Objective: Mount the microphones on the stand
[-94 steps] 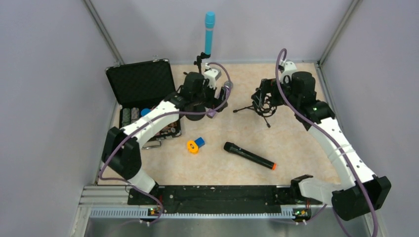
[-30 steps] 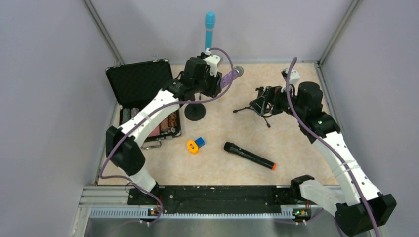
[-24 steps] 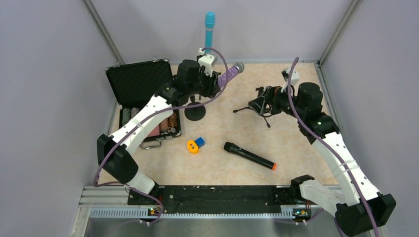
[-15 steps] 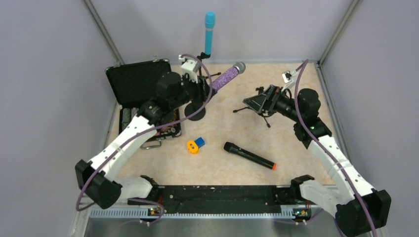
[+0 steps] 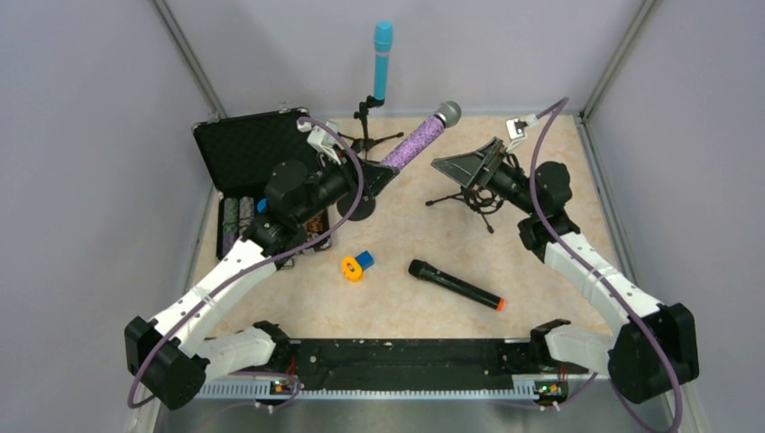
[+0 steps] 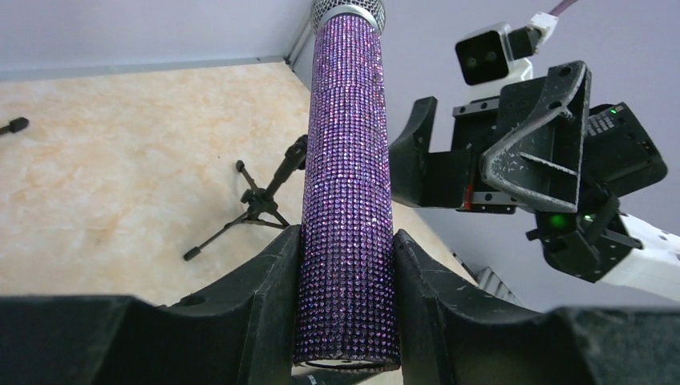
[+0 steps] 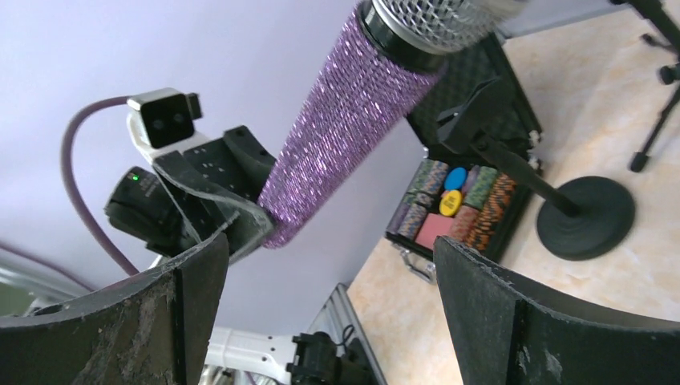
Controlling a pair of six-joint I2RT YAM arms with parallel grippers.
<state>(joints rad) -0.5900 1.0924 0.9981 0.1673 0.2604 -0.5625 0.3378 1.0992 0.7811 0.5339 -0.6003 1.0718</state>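
Note:
My left gripper [image 5: 377,174] is shut on the lower end of the glittery purple microphone [image 5: 414,142], which points up and to the right in mid-air, silver grille [image 5: 448,114] leading. In the left wrist view both fingers press the purple barrel [image 6: 346,184]. My right gripper [image 5: 462,165] hangs open just right of it, facing the mic [image 7: 345,120], nothing between its fingers. The light-blue microphone [image 5: 382,61] stands upright in a tripod stand [image 5: 365,126] at the back. The black microphone with an orange end [image 5: 454,284] lies on the table. A round-base stand [image 5: 357,206] and a small tripod stand [image 5: 471,200] hold nothing.
An open black case [image 5: 257,153] with poker chips [image 7: 461,200] sits at the left. A small orange-and-blue object [image 5: 356,264] lies mid-table. Grey walls close in the back and sides.
My left arm has swung the purple microphone up and rightward, away from the round-base stand. My right gripper has lifted off the small tripod and tilted toward the mic.

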